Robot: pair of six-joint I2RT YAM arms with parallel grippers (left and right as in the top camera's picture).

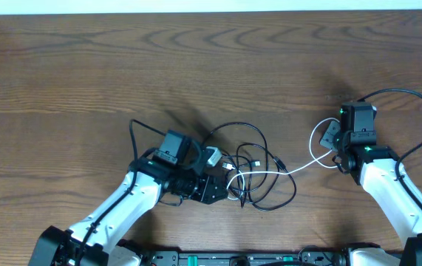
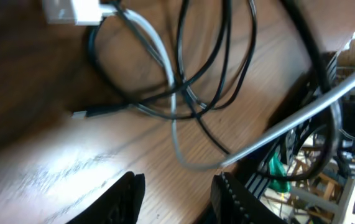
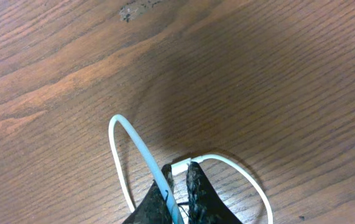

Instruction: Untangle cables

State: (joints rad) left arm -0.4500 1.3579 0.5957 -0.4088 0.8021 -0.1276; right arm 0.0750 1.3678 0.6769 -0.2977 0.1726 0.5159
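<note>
While the right pincer [image 3: 180,171] clenches the white cable [image 3: 145,152] by its looped end, the left pincer [image 2: 178,180] hangs released and empty, with the black cables [image 2: 181,37] tangled just ahead of it. The white cable looks half-freed. Next, likely a steady outward pull while the left pins the knot. The wood-grain surface [image 1: 196,59] is otherwise bare, with blurred clutter beyond its edge.

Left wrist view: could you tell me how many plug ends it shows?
2: a white plug top left, a small black-cabled plug mid-left; others may be hidden.
</note>
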